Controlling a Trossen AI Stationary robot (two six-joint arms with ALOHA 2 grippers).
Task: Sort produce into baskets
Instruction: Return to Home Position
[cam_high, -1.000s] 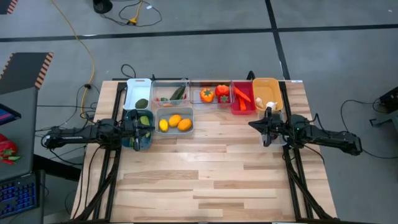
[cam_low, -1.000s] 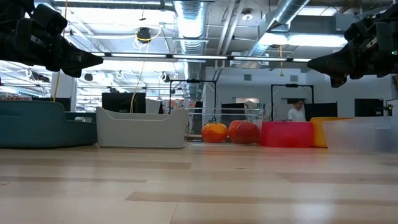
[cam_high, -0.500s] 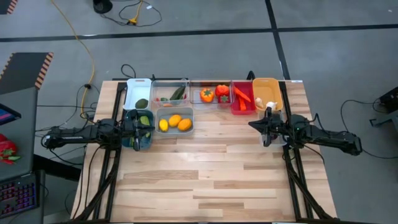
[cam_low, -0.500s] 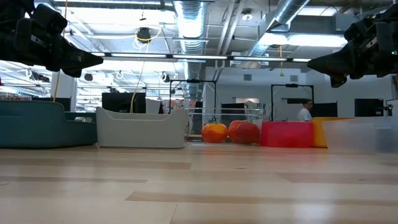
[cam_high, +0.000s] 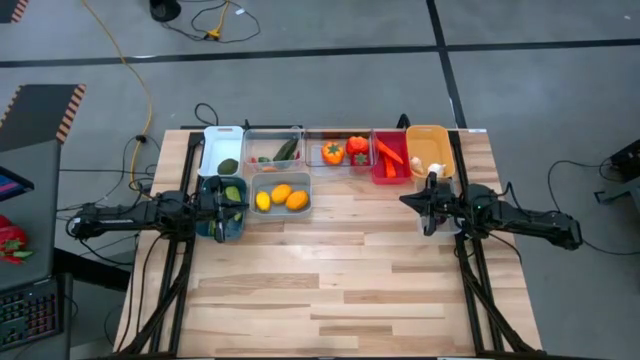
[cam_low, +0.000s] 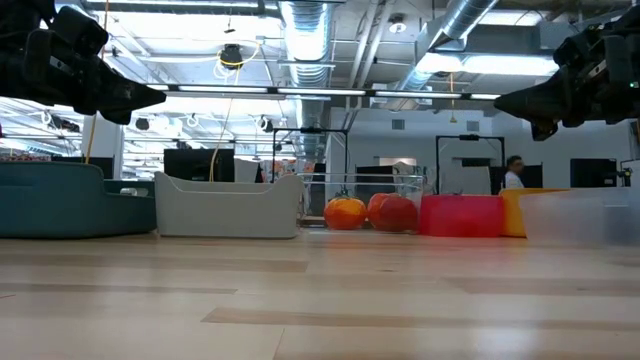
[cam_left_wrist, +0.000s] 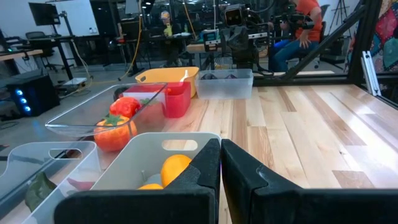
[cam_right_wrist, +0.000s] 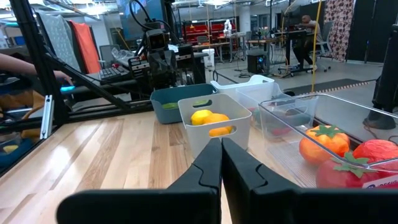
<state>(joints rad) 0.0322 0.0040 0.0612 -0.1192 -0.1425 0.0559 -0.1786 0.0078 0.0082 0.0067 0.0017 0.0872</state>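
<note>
Left hand (cam_high: 237, 208), fingers pressed together on nothing, hung at centre left over the teal plastic tub (cam_high: 207, 192). Right hand (cam_high: 407, 200), likewise closed and empty, hung at centre right, below the orange plastic tub (cam_high: 428, 135). Neither had shifted over the last second; only a person (cam_low: 514, 172) in the background had walked right. Judgement: sorting complete, arms parked. Wrist views alone confirmed closure. The high view showed yellow toy lemons (cam_high: 281, 195) inside the grey-blue tub (cam_high: 281, 177).

Left end effector (cam_high: 241, 207) and right end effector (cam_high: 405, 200) hover closed, facing inward.
</note>
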